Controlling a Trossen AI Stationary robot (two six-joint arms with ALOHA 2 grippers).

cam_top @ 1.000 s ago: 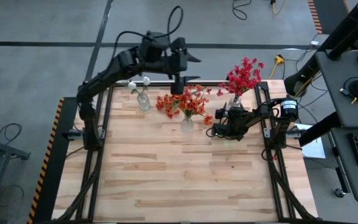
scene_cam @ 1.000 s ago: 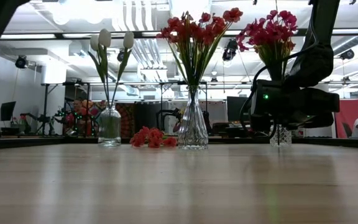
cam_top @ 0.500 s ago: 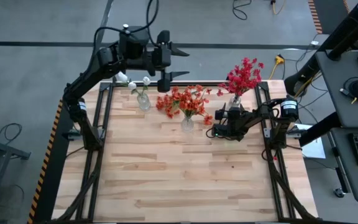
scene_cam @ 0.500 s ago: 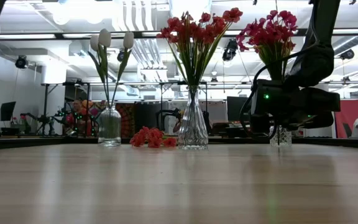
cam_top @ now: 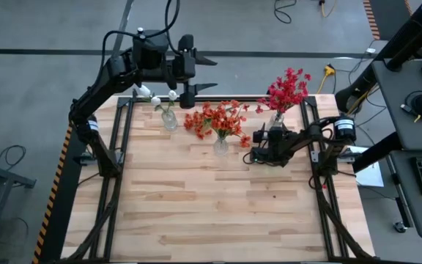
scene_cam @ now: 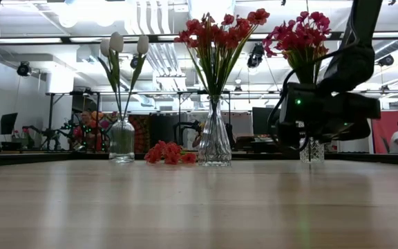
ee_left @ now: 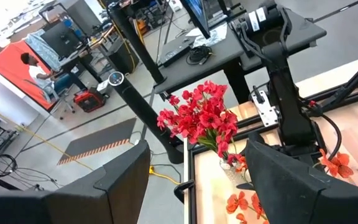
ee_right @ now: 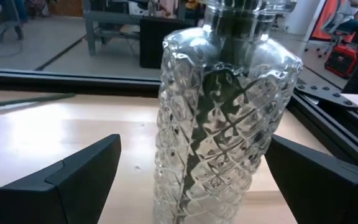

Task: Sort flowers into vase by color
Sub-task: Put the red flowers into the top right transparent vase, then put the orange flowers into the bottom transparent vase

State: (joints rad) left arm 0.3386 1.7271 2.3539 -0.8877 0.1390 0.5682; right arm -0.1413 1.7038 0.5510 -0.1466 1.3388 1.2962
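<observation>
The left gripper (cam_top: 200, 73) has pulled up and back from above the orange bouquet to hover past the counter's far edge, its jaws partly open and empty. The right gripper (cam_top: 255, 154) has barely shifted, low on the pale wooden counter (cam_top: 218, 213) at the crimson blooms' vase, its jaws wide apart with the diamond-cut clear glass vase (ee_right: 222, 118) standing between them, apparently untouched.

That retreat suggests a placement is done, and the sort looks nearly complete. The white tulip-like flowers (scene_cam: 124, 47) stand in the small round clear glass bottle (scene_cam: 121, 140); the orange-red spray on thin green stems (scene_cam: 220, 34) fans out of the tall fluted clear glass vase (scene_cam: 214, 142); the crimson blooms (scene_cam: 301, 33) rise from the vase at the right arm.

One loose cluster of orange-red blooms (scene_cam: 166, 153) lies flat on the counter between bottle and fluted vase, probably the last piece to go in.
</observation>
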